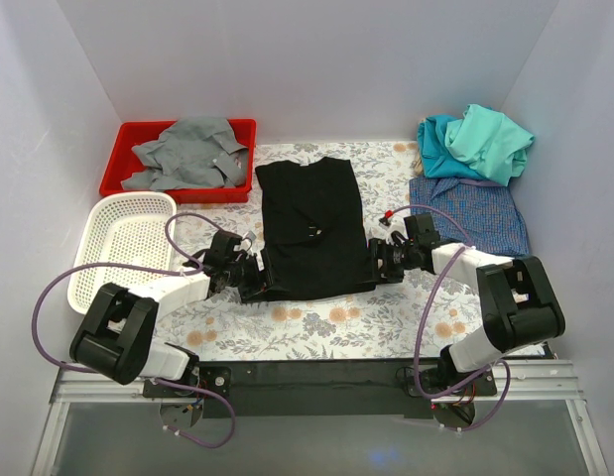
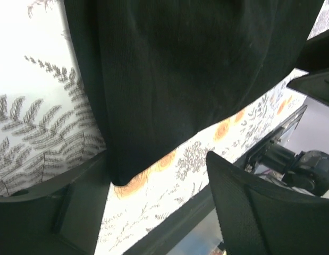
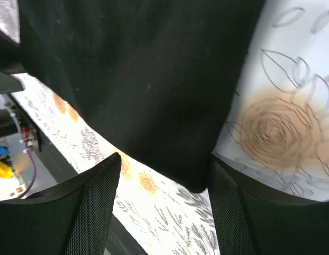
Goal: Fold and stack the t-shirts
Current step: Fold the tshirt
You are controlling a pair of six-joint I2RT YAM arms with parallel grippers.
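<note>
A black t-shirt [image 1: 311,228] lies partly folded in the middle of the floral cloth, its print hidden. My left gripper [image 1: 249,288] is open at its near left corner, and that corner [image 2: 119,175] lies between the jaws. My right gripper [image 1: 374,270] is open at the near right corner [image 3: 199,183]. A blue-checked shirt [image 1: 468,213] lies flat at the right. Teal [image 1: 440,139] and mint-green [image 1: 495,139] shirts are heaped behind it.
A red bin [image 1: 131,139] holding a grey shirt [image 1: 187,154] stands at the back left. A white mesh basket [image 1: 128,233] sits in front of it beside the left arm. White walls enclose the table on three sides.
</note>
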